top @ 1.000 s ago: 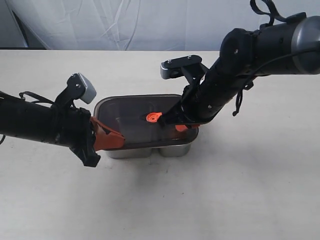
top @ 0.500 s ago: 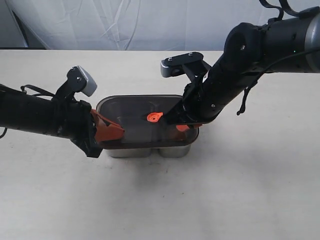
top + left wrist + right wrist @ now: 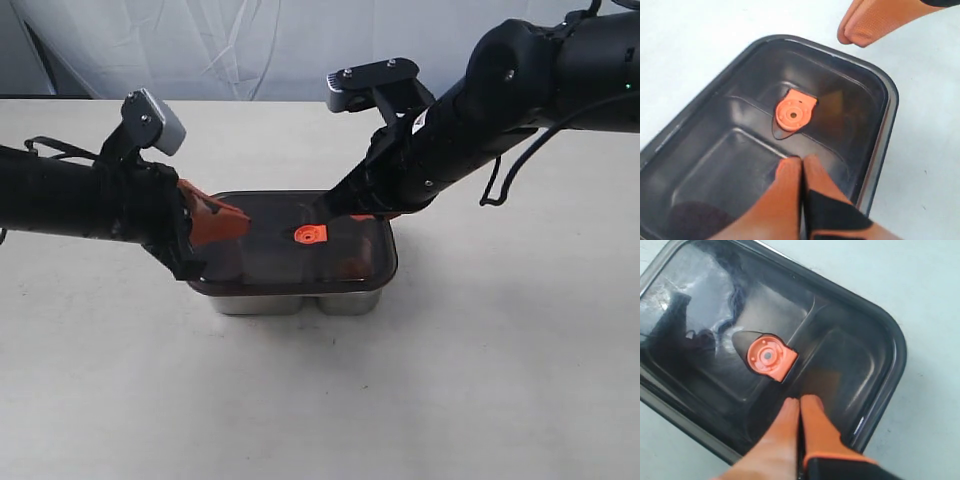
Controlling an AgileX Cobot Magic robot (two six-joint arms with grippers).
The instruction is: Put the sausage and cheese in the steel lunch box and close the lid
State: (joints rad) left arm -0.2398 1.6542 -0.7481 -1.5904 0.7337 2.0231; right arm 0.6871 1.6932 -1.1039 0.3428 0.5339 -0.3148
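Lid (image 3: 262, 258) seated on steel lunch box (image 3: 300, 303), orange tab (image 3: 309, 234) at centre. Your left fingers (image 3: 785, 195) and right fingers (image 3: 782, 432) both pressed together, holding nothing, over lid's opposite ends.

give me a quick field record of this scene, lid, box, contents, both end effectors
lid: dark translucent, lying flat on the steel lunch box
orange tab: at the lid's centre
steel lunch box: on the table, only its front wall showing
contents: dim shapes through the lid, not identifiable
left end effector: shut, empty, over the lid
right end effector: shut, empty, over the lid near the tab
contact with lid: cannot tell
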